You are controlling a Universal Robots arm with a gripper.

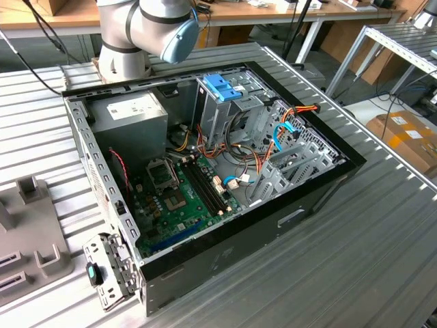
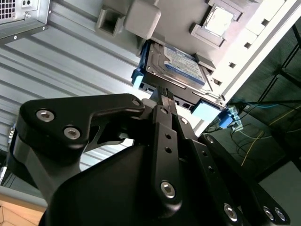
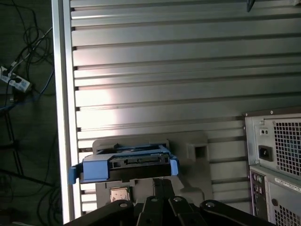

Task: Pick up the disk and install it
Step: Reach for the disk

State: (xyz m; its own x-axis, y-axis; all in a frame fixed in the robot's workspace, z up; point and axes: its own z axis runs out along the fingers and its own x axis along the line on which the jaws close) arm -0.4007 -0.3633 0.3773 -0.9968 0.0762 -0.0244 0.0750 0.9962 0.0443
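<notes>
The disk (image 2: 181, 66) is a flat silver drive with a white-and-blue label and light-blue rails, lying on a grey plastic holder (image 2: 136, 19) near the table's edge. In the first wrist view the disk (image 3: 127, 162) shows its connector side, with blue tabs at both ends. My gripper (image 2: 162, 92) is shut, its two black fingers pressed together with nothing between them. Its tips sit just short of the disk's near edge. In the first wrist view the gripper (image 3: 160, 180) stands right below the disk's middle.
The open computer case (image 1: 225, 171) lies on the slatted metal table (image 3: 164, 70), with a grey power supply (image 1: 130, 113) and a tall cage with a blue handle (image 1: 222, 85) inside. The case's rear panel (image 3: 277, 155) is near the holder. Cables hang beyond the table edge (image 3: 61, 94).
</notes>
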